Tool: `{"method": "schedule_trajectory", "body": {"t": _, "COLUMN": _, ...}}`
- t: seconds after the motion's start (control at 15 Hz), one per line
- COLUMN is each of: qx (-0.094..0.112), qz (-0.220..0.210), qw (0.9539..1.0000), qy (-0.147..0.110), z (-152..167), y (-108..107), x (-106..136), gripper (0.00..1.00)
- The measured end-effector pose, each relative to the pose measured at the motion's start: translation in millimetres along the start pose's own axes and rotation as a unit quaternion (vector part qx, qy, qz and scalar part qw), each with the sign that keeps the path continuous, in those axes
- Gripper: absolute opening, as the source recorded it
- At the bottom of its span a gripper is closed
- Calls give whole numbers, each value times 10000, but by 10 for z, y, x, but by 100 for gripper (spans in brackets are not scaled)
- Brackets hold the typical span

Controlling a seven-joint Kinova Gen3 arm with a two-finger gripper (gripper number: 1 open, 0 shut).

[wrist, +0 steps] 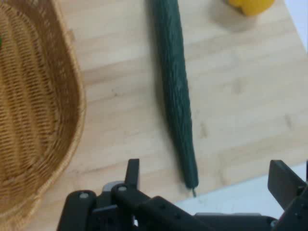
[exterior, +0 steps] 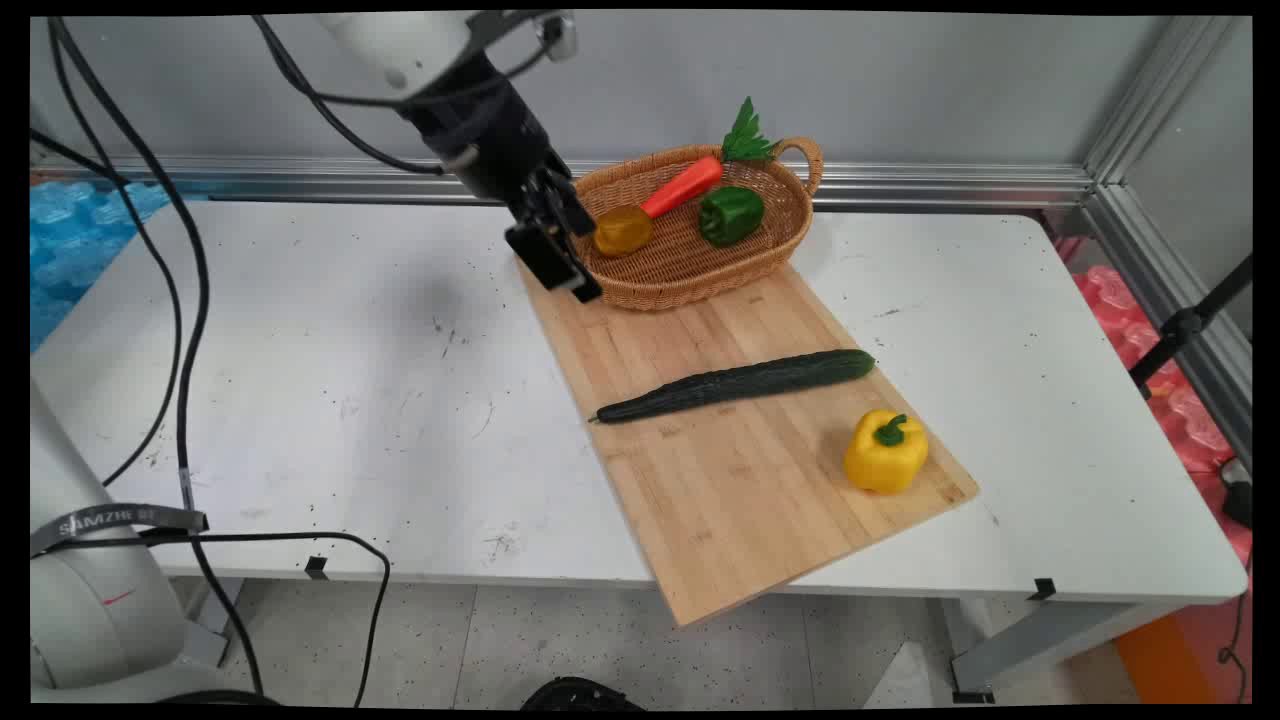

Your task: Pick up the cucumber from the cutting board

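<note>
My gripper [exterior: 565, 268] hangs open and empty over the far left corner of a wooden cutting board [exterior: 740, 480], just left of a wicker basket [exterior: 700, 292]. The basket holds a carrot [exterior: 683, 186], a green pepper [exterior: 730, 214] and a round yellow-brown vegetable [exterior: 622, 230]. A long dark cucumber [exterior: 740, 383] lies across the board, and a yellow bell pepper [exterior: 885, 452] stands near its right edge. In the hand view the gripper [wrist: 207, 180] looks down on the cucumber [wrist: 175, 86], whose thin tip lies between the spread fingers, with the basket [wrist: 48, 120] on the left and the yellow pepper [wrist: 250, 6] at the top.
The board [wrist: 120, 96] overhangs the white table's [exterior: 300, 380] near edge. Black cables [exterior: 185, 330] hang down on the left. An aluminium rail [exterior: 950, 185] runs along the wall behind the table.
</note>
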Motion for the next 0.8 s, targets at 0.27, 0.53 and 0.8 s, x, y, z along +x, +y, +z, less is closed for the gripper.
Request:
{"method": "schedule_trajectory", "body": {"t": 0.27, "qx": 58, "qz": -111, "qw": 9999, "qy": 54, "z": 313, "y": 83, "x": 135, "gripper": 100}}
{"method": "schedule_trajectory", "body": {"t": 0.53, "qx": 190, "qz": -114, "qw": 9997, "qy": 37, "z": 759, "y": 94, "x": 327, "gripper": 100}}
{"method": "schedule_trajectory", "body": {"t": 0.8, "qx": 282, "qz": -64, "qw": 9996, "qy": -46, "z": 1215, "y": 75, "x": 497, "gripper": 100}}
